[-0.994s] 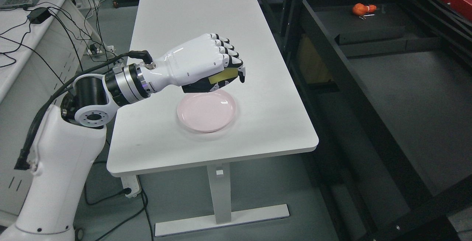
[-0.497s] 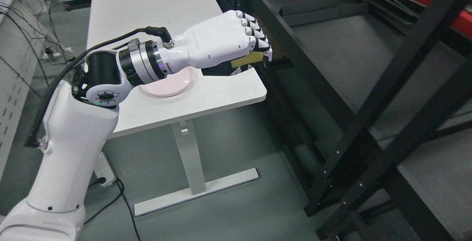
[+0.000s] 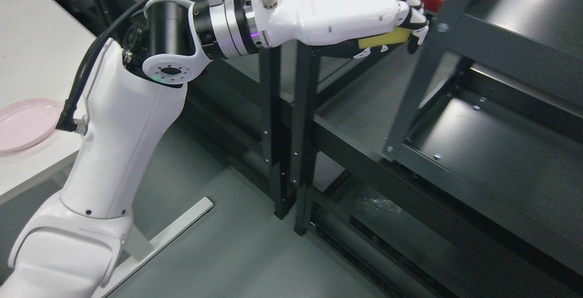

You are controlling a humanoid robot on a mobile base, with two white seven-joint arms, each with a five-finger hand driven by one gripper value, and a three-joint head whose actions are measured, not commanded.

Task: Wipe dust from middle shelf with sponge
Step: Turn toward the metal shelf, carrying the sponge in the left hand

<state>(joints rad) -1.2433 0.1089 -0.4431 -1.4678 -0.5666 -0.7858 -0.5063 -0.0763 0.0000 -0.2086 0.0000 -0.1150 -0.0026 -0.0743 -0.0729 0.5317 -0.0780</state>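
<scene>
Shelving rack [image 3: 478, 152], black metal, fills the right and centre of the head view: dark grey shelf boards on several levels, upright posts near the middle, a slanted post at upper right. Floor, grey, below it.

Left arm [image 3: 118, 152], white shell with a black cable along its outer side, rises from the lower left corner and bends at a black-and-silver wrist joint toward the rack.

Surface [image 3: 32, 52], white, at the left edge, partly cut off by the frame; one foot of its stand shows on the floor beside the arm.

Left hand [image 3: 346, 13], white with black finger joints, at the top of the view, knuckles up, held in the air just beside the slanted post. Fingers [image 3: 410, 2] curled tight around the sponge.

Plate [image 3: 25, 122], pale pink, on the surface at the far left, well apart from the hand.

Sponge [image 3: 385, 39], yellow, clamped under the palm, one edge showing below the fingertips; above the shelf boards, touching none.
</scene>
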